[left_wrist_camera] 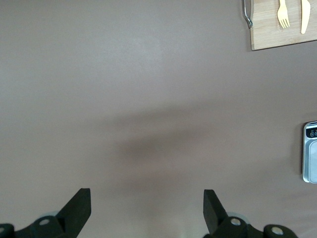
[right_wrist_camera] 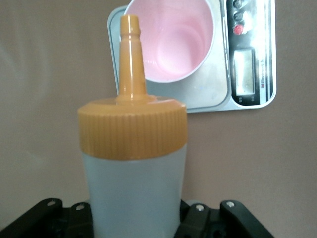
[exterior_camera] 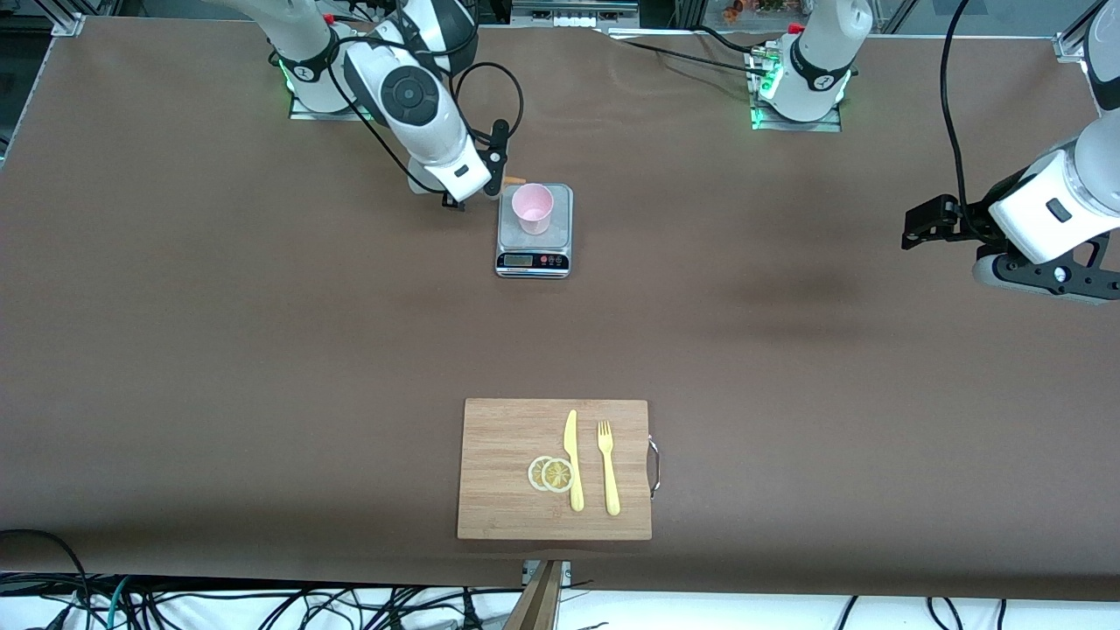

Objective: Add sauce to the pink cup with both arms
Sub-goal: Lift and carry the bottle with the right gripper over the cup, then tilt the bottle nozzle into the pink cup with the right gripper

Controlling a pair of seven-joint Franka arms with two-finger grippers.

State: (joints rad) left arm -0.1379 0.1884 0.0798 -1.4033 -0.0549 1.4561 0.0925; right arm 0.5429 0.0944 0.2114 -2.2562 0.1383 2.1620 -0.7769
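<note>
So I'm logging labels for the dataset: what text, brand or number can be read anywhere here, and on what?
None can be read.
Scale: its display and the marks by its buttons are too small and blurred.
Sauce bottle, pink cup, cutting board: no text shows.

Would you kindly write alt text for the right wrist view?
A translucent whitish squeeze bottle with an orange cap, gripped by the right gripper, points its nozzle toward a translucent pink plastic cup. The cup stands on a silver kitchen scale on the brown table.
</note>
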